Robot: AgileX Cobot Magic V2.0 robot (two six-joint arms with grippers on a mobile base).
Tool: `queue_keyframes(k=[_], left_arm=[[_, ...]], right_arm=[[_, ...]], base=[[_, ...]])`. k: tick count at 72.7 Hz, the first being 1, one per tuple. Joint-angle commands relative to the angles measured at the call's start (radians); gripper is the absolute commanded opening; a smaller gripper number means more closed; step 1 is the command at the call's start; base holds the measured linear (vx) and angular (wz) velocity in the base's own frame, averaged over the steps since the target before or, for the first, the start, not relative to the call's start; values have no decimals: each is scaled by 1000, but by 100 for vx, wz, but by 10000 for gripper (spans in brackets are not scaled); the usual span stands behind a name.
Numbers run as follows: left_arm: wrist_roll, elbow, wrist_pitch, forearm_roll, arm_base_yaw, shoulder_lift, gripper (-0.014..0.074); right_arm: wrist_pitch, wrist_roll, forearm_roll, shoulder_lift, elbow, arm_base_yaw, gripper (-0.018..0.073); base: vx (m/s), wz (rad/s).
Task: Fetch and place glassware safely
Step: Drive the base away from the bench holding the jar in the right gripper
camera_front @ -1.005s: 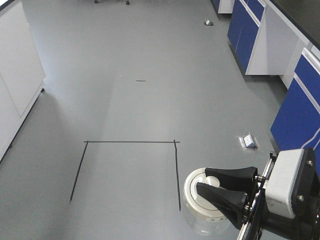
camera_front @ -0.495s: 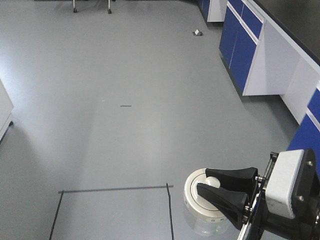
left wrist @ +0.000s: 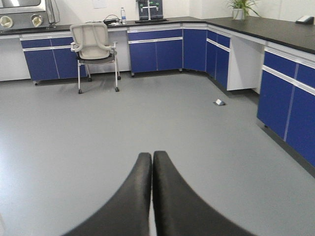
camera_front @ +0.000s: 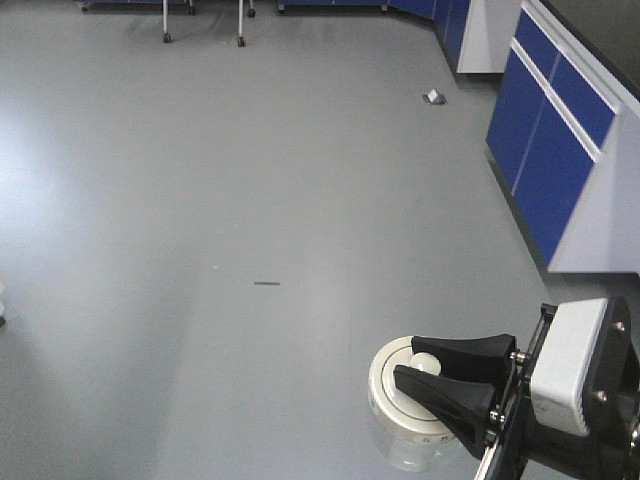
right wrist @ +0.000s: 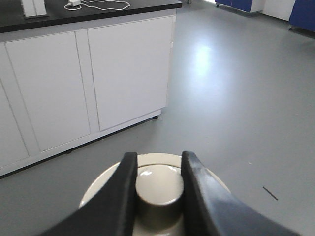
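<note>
**Right hand has the jar by the lid knob, left hand idle**

- Right hand (camera_front: 408, 362): black fingers clamped on either side of the round knob (right wrist: 158, 182) in the middle of the cream-white lid (camera_front: 380, 390).
- Glass jar (camera_front: 410, 455): hangs under that lid, clear body just visible below the rim, and the grey floor (camera_front: 250, 180) is under it. It touches nothing but the fingers. It sits well apart from the blue cabinets (camera_front: 545, 140), on the near side of them in the front view.
- Small markings on the lid rim, too small to read.
- Left hand (left wrist: 151, 156): fingers pressed together, nothing between them, pointing toward the blue cabinets.
- Office chair (left wrist: 93, 42): upright, just in front of the blue cabinets.
- Small grey object (left wrist: 219, 102): on the floor near the blue cabinets' corner.
</note>
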Motion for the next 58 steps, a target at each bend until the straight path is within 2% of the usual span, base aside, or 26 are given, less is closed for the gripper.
queue_keyframes(k=[1, 58], left_arm=[[-4, -27, -71, -4, -8, 10, -7], [-4, -27, -71, -3, -8, 9, -7]], right_arm=[[-42, -8, 45, -8, -33, -2, -1], [-39, -8, 44, -3, -33, -2, -1]], base=[[70, 13], [73, -3]])
